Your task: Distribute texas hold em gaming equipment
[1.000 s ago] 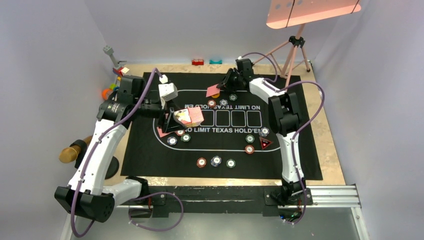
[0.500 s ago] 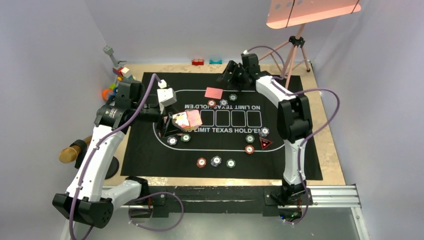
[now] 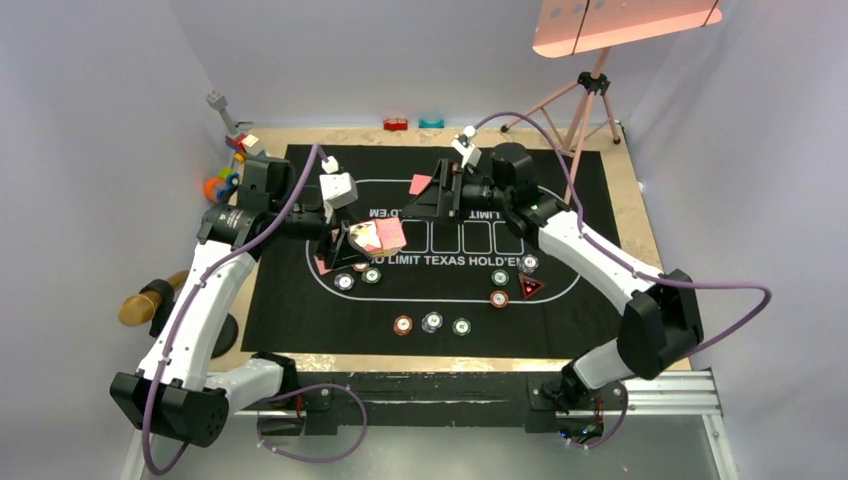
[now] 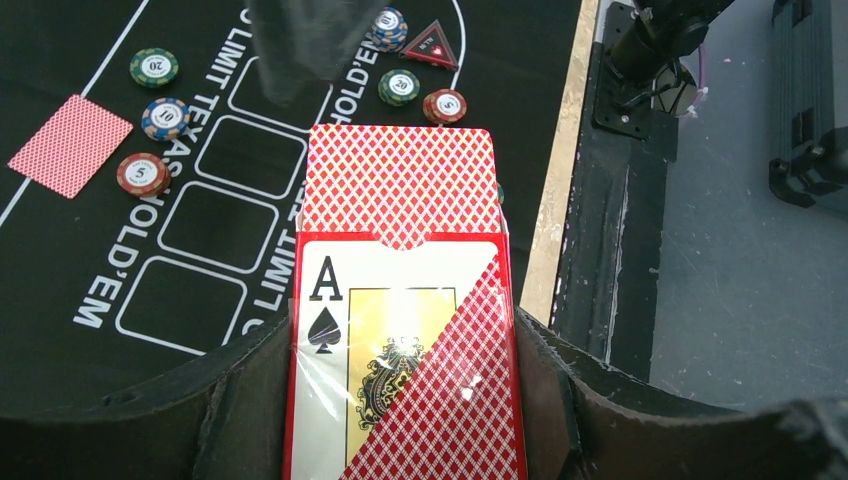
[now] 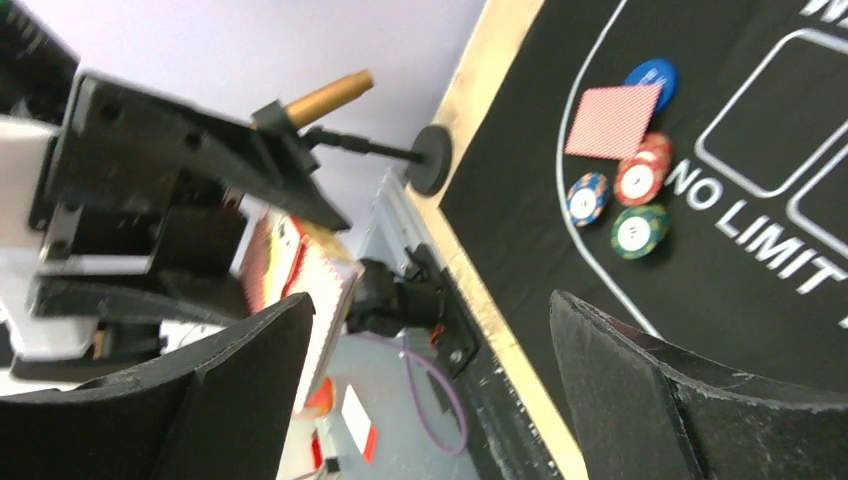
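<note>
The left jaws are closed on a pack of cards (image 4: 400, 190), one finger pressed to each long side. The pack has a red diamond-patterned back, and its glossy front carries an "A" over a black spade (the ace of spades). From overhead, the pack is held over the left part of the black mat (image 3: 290, 320). The mat lies on the tabletop (image 3: 660, 300) and is printed "NO LIMIT TEXAS HOLD'EM" twice, once each way up.

The right jaws stand wide open with nothing between them, over the mat's far side and pointing toward the pack. Just beside them a red-backed card (image 3: 420, 184) lies face down on the mat.

Three chips near that card carry readable numbers: a green chip (image 4: 153, 67) reads "20", a blue-grey chip (image 4: 165, 118) "10" and a red chip (image 4: 142, 173) "5". The triangle marker (image 4: 431, 45), dark with a red edge, sits toward the right end of the printed oval with more chips close around it.

At the mat's left end a blue disc (image 5: 651, 75) shows at the corner of a second face-down card (image 5: 613, 120).
</note>
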`<state>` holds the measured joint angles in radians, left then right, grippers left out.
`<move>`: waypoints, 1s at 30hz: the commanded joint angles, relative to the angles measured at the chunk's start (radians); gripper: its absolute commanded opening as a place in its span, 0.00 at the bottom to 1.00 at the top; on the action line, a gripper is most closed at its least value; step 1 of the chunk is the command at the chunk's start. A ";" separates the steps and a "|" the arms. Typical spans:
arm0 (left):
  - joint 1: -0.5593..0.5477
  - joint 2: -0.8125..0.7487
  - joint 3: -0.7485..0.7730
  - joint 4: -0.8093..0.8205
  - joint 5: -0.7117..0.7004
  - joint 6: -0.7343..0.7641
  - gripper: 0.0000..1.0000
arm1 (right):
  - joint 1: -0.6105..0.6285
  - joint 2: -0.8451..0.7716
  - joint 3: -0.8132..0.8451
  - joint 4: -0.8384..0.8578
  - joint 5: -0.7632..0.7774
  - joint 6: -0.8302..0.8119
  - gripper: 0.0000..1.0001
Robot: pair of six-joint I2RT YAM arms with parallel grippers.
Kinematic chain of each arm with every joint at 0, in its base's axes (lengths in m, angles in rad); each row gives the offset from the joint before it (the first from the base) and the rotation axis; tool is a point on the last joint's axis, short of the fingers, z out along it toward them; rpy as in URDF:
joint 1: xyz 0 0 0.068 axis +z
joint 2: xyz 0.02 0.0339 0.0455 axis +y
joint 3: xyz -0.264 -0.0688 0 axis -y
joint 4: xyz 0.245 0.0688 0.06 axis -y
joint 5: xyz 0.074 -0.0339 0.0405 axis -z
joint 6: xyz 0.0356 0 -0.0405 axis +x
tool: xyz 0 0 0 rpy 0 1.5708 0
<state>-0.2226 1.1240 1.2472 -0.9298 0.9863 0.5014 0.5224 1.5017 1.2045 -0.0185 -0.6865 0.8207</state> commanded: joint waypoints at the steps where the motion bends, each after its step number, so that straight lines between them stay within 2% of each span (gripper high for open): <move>1: 0.006 0.005 0.025 0.058 0.023 0.028 0.00 | 0.022 -0.081 -0.068 0.139 -0.107 0.081 0.93; 5: 0.006 0.010 0.028 0.060 0.020 0.032 0.00 | 0.061 -0.106 -0.088 0.168 -0.116 0.115 0.94; 9: 0.006 0.013 0.029 0.067 0.025 0.029 0.00 | 0.105 -0.086 -0.112 0.280 -0.137 0.192 0.95; 19: 0.006 0.013 0.035 0.066 0.022 0.031 0.00 | 0.156 -0.011 -0.105 0.341 -0.115 0.248 0.97; 22: 0.006 0.009 0.038 0.066 0.037 0.021 0.00 | 0.156 -0.006 -0.111 0.330 -0.109 0.251 0.89; 27: 0.006 0.003 0.047 0.062 0.048 0.017 0.00 | 0.157 0.008 -0.114 0.327 -0.105 0.269 0.67; 30: 0.007 0.000 0.046 0.062 0.051 0.017 0.00 | 0.157 0.004 -0.114 0.333 -0.105 0.277 0.58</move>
<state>-0.2226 1.1435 1.2491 -0.9199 0.9768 0.5156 0.6796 1.5047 1.0912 0.2649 -0.7952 1.0775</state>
